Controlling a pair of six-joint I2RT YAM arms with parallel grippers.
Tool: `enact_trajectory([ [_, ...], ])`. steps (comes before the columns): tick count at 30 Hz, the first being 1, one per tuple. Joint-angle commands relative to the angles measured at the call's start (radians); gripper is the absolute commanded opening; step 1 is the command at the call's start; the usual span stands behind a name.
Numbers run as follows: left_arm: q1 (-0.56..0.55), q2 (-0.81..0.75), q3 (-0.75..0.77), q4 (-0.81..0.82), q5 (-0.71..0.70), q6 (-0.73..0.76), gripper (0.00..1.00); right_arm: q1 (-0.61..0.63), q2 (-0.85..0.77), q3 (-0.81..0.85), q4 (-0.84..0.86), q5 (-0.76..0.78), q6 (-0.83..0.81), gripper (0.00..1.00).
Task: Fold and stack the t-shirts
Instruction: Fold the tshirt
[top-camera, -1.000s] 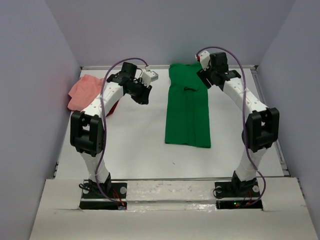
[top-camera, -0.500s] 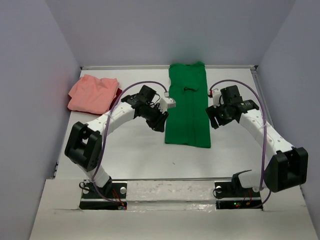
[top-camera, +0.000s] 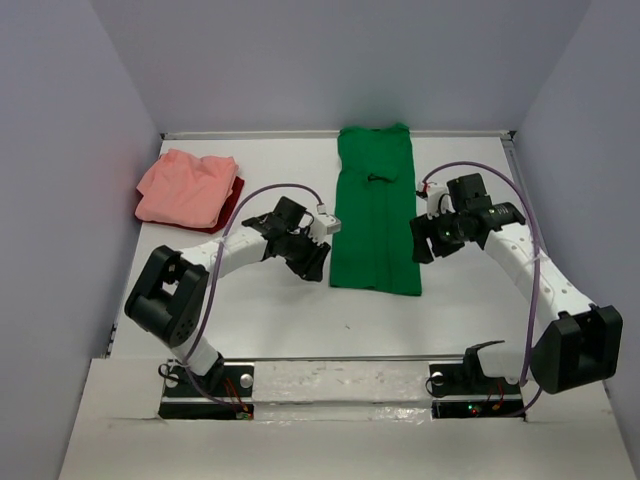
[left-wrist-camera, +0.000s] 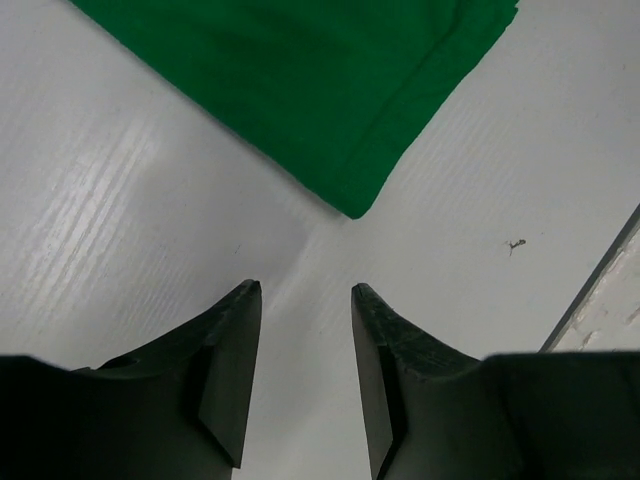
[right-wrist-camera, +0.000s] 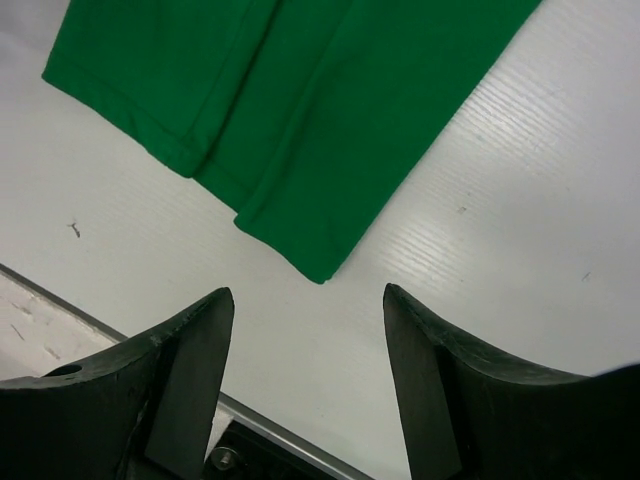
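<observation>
**Item 1, green t-shirt** (top-camera: 376, 215) (left-wrist-camera: 300, 70) (right-wrist-camera: 330, 100). Bright green cloth, folded lengthwise into a long narrow strip. It lies flat on the white table (top-camera: 270, 310) and runs from the far edge toward the arms. Two long folded layers show along its middle in the right wrist view. This item is the reference for all positions below.

**Item 2, salmon-pink t-shirt** (top-camera: 187, 187). A folded, roughly square packet, well apart from the green t-shirt on its left, level with its far half.

**Item 3, dark red cloth** (top-camera: 232, 200). Lies under the pink packet. Only a strip shows, on the side facing the green t-shirt.

**Item 4, left gripper** (top-camera: 314, 266) (left-wrist-camera: 305, 290). Just beside the green t-shirt's left edge, close to its near left corner. The fingers stand partly apart with bare table between them, holding nothing. The corner lies just beyond the fingertips, not touched.

**Item 5, right gripper** (top-camera: 422, 252) (right-wrist-camera: 308, 295). Just beside the green t-shirt's right edge, near its near right corner. The fingers are spread wider than the left pair and are empty. The corner lies ahead of the tips, apart from them.

**Item 6, small dark mark** (top-camera: 345, 325) (left-wrist-camera: 516, 244). On the table, on the near side of the green t-shirt's near hem.
</observation>
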Motion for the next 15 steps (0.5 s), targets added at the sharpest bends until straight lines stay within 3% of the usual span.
enact_trajectory([
  [1, -0.003, -0.01, 0.01, 0.065, 0.037, -0.027, 0.51, -0.008, 0.033, 0.006, -0.006, -0.045, 0.015, 0.67],
  [7, -0.03, 0.088, 0.053, 0.045, 0.072, -0.05, 0.54, -0.008, 0.102, 0.003, 0.0, -0.03, 0.023, 0.67],
  [10, -0.058, 0.145, 0.077, 0.017, 0.092, -0.043, 0.51, -0.008, 0.127, -0.001, 0.006, -0.005, 0.032, 0.67],
  [12, -0.096, 0.165, 0.099, -0.003, 0.074, -0.031, 0.42, -0.008, 0.132, -0.002, 0.011, 0.01, 0.034, 0.67],
  [15, -0.133, 0.184, 0.111, -0.004, 0.052, -0.02, 0.42, -0.008, 0.136, -0.005, 0.014, 0.006, 0.032, 0.67],
])
